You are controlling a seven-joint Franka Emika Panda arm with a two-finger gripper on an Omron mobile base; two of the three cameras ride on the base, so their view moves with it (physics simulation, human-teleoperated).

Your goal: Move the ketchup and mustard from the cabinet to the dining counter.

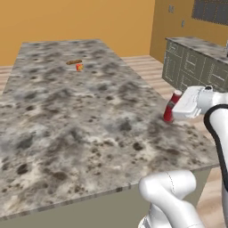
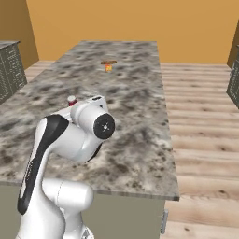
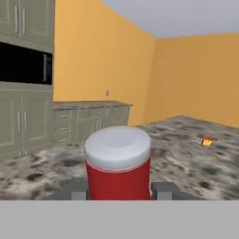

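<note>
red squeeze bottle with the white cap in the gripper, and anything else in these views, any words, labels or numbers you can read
None can be read.
The red squeeze bottle with a white cap, held in the gripper: plain, no label showing.
The small red-and-brown food item on the speckled granite dining counter: too small to tell.

I see the ketchup between my fingertips above the dining counter; a small, blurry orange item lies beyond.

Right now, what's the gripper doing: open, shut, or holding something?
Gripper: shut on the ketchup, one finger on each side of the red bottle, which is above the dining counter.
</note>
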